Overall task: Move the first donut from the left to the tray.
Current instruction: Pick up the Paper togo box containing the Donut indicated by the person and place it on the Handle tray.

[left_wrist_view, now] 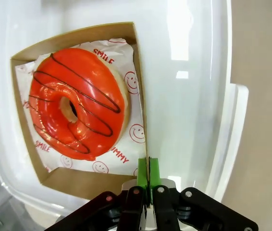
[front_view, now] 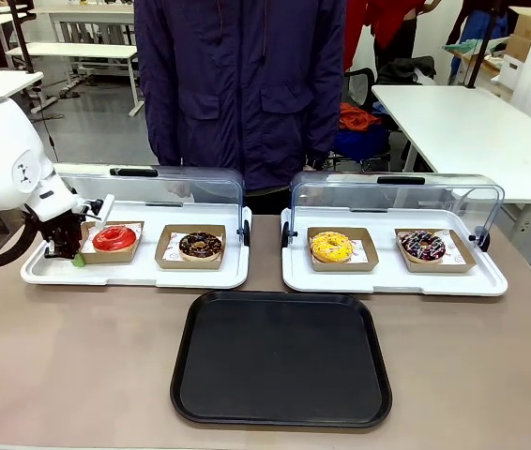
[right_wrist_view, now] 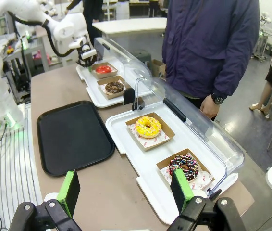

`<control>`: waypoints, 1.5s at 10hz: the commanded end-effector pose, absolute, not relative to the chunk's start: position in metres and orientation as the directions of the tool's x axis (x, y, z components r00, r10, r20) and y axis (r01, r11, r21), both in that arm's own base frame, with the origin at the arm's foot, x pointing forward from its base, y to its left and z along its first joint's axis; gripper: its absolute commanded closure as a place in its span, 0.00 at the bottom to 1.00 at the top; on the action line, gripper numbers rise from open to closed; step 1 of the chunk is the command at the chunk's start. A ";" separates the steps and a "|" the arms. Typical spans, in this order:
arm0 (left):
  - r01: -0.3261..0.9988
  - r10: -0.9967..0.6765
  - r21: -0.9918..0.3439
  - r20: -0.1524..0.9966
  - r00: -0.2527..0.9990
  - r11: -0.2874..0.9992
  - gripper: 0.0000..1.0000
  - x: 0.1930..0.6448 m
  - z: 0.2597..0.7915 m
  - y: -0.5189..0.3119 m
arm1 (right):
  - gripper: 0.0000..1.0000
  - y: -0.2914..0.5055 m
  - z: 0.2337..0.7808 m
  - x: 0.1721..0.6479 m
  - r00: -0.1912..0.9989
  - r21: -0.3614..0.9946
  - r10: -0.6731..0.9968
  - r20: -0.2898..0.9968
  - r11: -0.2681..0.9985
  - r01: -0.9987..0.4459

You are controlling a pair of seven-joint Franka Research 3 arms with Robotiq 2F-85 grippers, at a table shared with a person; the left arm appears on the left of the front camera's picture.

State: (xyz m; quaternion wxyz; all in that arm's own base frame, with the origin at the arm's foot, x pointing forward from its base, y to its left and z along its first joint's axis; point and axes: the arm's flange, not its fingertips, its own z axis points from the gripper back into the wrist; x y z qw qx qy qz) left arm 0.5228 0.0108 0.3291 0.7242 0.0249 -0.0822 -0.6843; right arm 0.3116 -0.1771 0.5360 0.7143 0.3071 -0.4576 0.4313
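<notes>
The red-glazed donut [front_view: 114, 238] [left_wrist_view: 76, 103] lies in its brown cardboard holder [left_wrist_view: 78, 36] at the left end of the left white tray. My left gripper [front_view: 73, 253] [left_wrist_view: 148, 171] is at the holder's left side. Its green pads are pressed together on the holder's cardboard rim near a corner. The black tray [front_view: 280, 356] [right_wrist_view: 73, 137] lies bare at the table's front middle. My right gripper [right_wrist_view: 125, 190] hangs open above the table's right end, well away from the donuts. From there the red donut [right_wrist_view: 103, 69] shows far off.
A chocolate donut [front_view: 200, 246] sits beside the red one. A yellow donut [front_view: 330, 247] and a sprinkled chocolate donut [front_view: 423, 246] sit in the right white tray [front_view: 392, 279]. Both clear lids [front_view: 176, 183] stand raised. A person [front_view: 242, 84] stands at the far edge.
</notes>
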 end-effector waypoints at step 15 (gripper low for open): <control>0.948 -0.987 0.315 0.129 -0.092 -0.047 0.98 0.301 0.378 -0.151 | 0.00 -0.179 0.538 0.313 0.175 0.017 0.331 0.927 0.429 -0.903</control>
